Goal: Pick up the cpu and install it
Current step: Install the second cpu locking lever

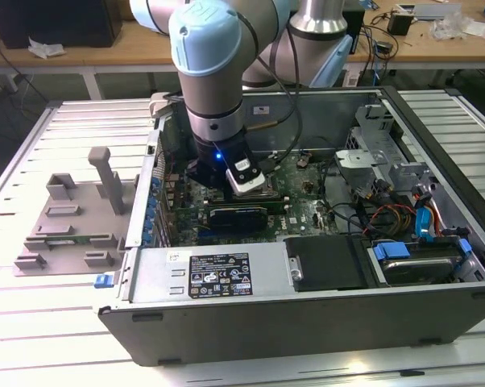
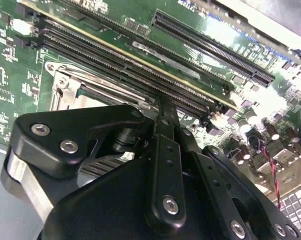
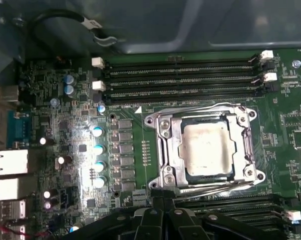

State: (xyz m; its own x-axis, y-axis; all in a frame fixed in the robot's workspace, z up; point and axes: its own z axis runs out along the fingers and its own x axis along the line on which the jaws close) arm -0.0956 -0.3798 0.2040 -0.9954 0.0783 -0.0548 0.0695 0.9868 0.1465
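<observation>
While our black claw [image 3: 163, 212] hangs with its fingers drawn together on nothing at the rim of the metal socket frame [image 3: 163, 150], the pale silver square cpu [image 3: 206, 146] lies inside it. We judge that any downward drift could strike the frame or green motherboard [image 3: 135, 145], jarring the chip on its contacts.

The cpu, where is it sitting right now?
In the first wrist view the cpu lies flat inside the metal socket frame on the motherboard, between two banks of memory slots.
</observation>
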